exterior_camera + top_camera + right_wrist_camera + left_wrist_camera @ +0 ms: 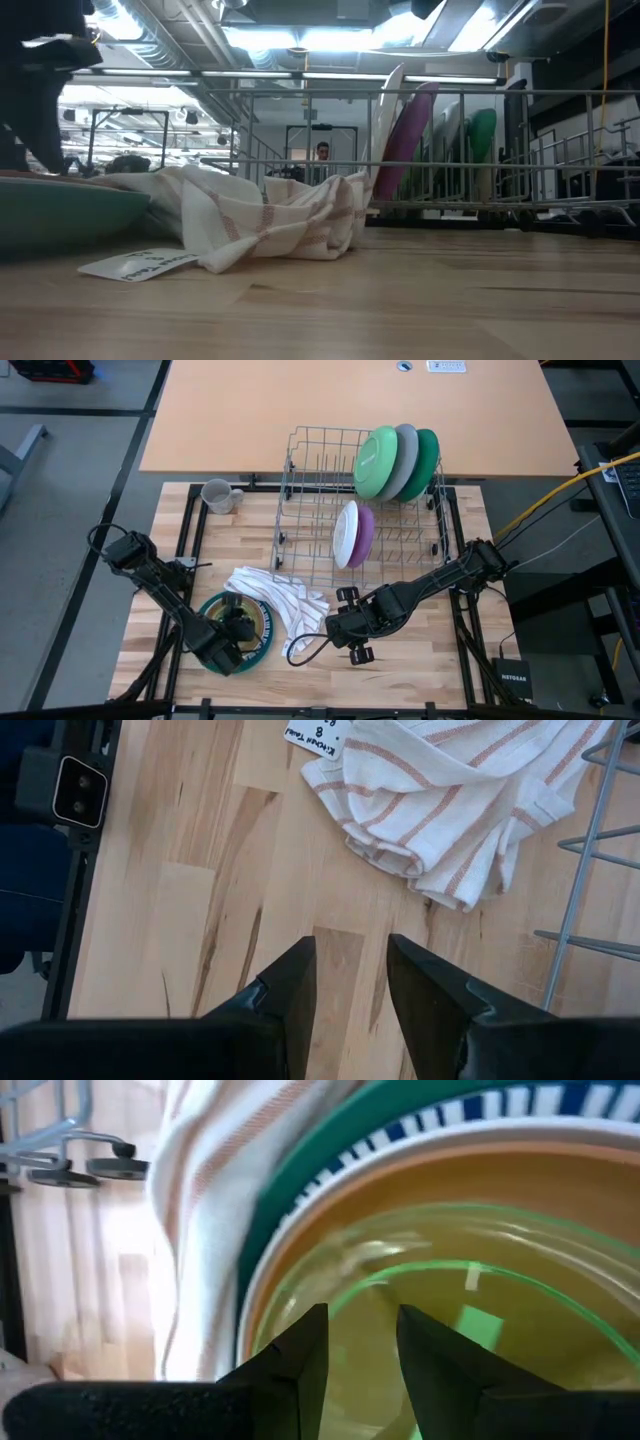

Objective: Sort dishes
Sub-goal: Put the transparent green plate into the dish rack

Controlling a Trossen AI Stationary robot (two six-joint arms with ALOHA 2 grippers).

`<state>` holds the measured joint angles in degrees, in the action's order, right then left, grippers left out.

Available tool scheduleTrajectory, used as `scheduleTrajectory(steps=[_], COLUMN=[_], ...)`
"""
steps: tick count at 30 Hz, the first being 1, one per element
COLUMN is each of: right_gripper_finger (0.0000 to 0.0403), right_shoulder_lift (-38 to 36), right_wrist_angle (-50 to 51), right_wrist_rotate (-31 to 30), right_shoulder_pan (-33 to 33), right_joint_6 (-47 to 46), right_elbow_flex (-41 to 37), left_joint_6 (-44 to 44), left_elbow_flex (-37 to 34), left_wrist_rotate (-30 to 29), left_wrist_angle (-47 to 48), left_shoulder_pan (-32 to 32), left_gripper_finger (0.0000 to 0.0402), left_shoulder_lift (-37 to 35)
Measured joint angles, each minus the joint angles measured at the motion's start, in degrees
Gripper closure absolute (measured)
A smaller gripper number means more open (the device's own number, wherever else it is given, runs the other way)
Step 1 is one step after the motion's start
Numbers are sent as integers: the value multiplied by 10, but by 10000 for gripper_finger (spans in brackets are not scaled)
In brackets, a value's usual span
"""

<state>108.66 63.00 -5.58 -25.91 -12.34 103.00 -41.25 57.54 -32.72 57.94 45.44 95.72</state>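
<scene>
Dishes stacked at the table's front left: a teal plate [262, 645] under a striped plate [560, 1105], a brown bowl [420, 1175] and a clear green-tinted bowl [480, 1295]. Left gripper [232, 632] sits directly above, its parted jaws at the clear bowl's far rim, not yet pinching. Right gripper [352, 624], jaws apart and empty, hovers over bare wood beside the striped cloth [278, 598], farther off. Wire rack [310, 455] lies beyond.

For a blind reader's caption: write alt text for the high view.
A grey wire rack on a wooden table holds green, grey and teal plates upright, plus white and purple plates. The left gripper hangs over a stacked teal plate and bowl; the right gripper waits beside a striped cloth. A grey mug stands apart.
</scene>
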Motion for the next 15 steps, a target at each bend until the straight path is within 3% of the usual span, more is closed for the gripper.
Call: scheduleTrajectory(steps=[9, 15], right_gripper_finger=[274, 274], right_shoulder_lift=[0, 0], right_wrist_angle=[0, 0], right_wrist_rotate=[0, 0], right_shoulder_pan=[0, 0], right_joint_6=[0, 0], right_elbow_flex=[0, 0], left_joint_6=[42, 22], left_elbow_flex=[0, 0], left_wrist_rotate=[-7, -6], left_wrist_angle=[-1, -1], left_shoulder_pan=[-38, -43], left_gripper_finger=[291, 291], left_shoulder_lift=[0, 0])
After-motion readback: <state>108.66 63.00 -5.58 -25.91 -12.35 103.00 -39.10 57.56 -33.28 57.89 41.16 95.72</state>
